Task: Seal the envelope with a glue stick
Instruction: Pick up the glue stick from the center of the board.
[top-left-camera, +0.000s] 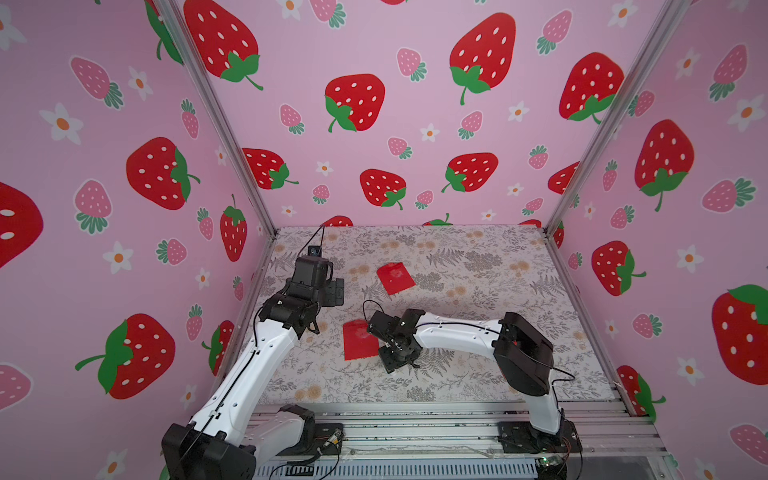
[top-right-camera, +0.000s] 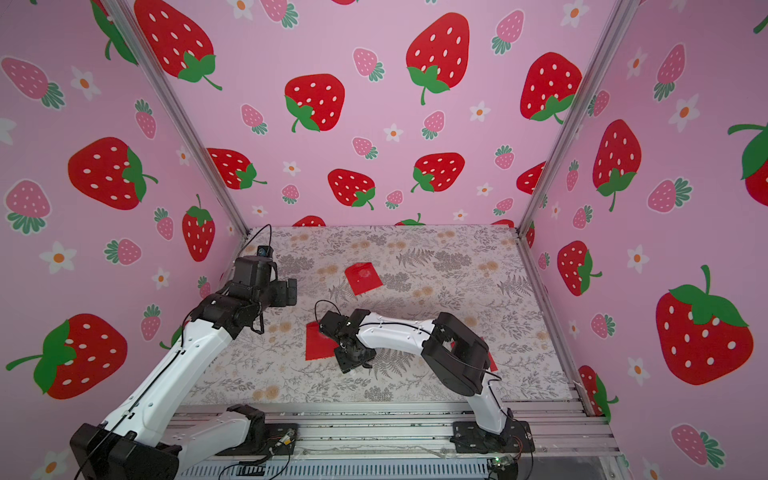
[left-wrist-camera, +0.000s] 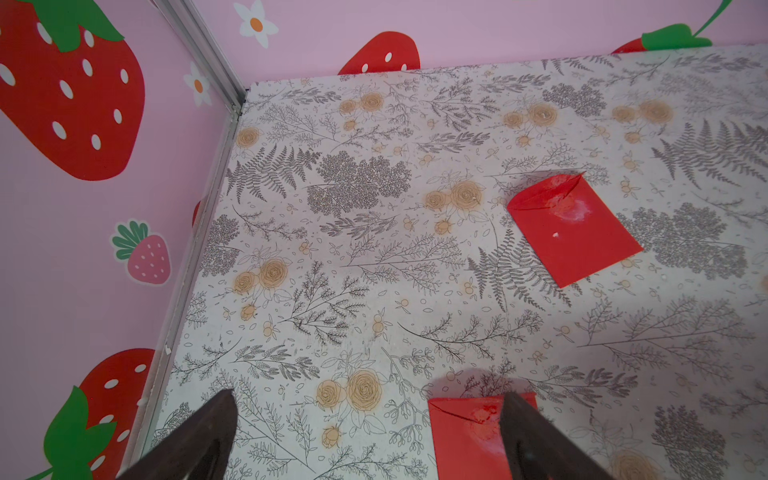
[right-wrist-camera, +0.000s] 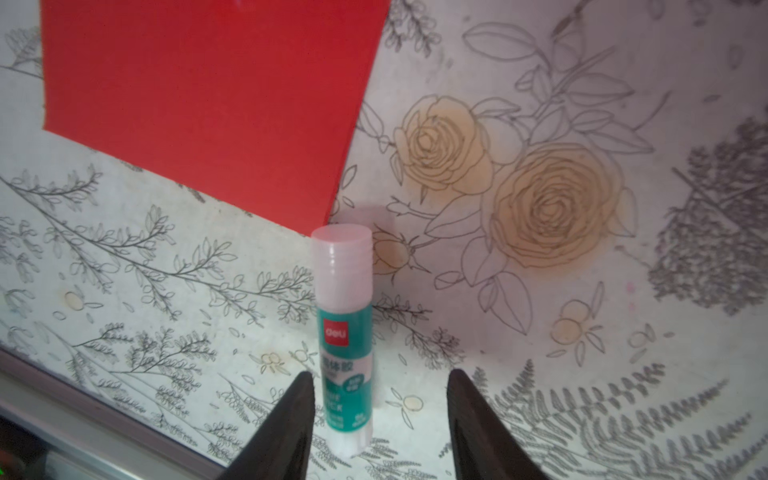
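The glue stick (right-wrist-camera: 344, 328), a white tube with a teal label and a white cap, lies flat on the floral table. My right gripper (right-wrist-camera: 380, 374) is low over it, open, with the stick's lower end between its fingers. One finger (right-wrist-camera: 291, 419) is right beside the tube and the other stands well apart from it. The cap end nearly touches a corner of the near red envelope (right-wrist-camera: 208, 104) (top-left-camera: 358, 340). The arm hides the stick in both top views. A second red envelope (top-left-camera: 395, 277) (left-wrist-camera: 573, 232) lies farther back. My left gripper (left-wrist-camera: 368, 419) (top-left-camera: 337, 291) hovers open and empty at the left.
Pink strawberry walls with metal corner posts (top-left-camera: 232, 137) close in the table on three sides. An aluminium rail (top-left-camera: 415, 419) runs along the front edge under both arm bases. A bit of red (top-right-camera: 493, 362) shows behind the right arm's elbow. White smears mark both envelopes just below the flaps.
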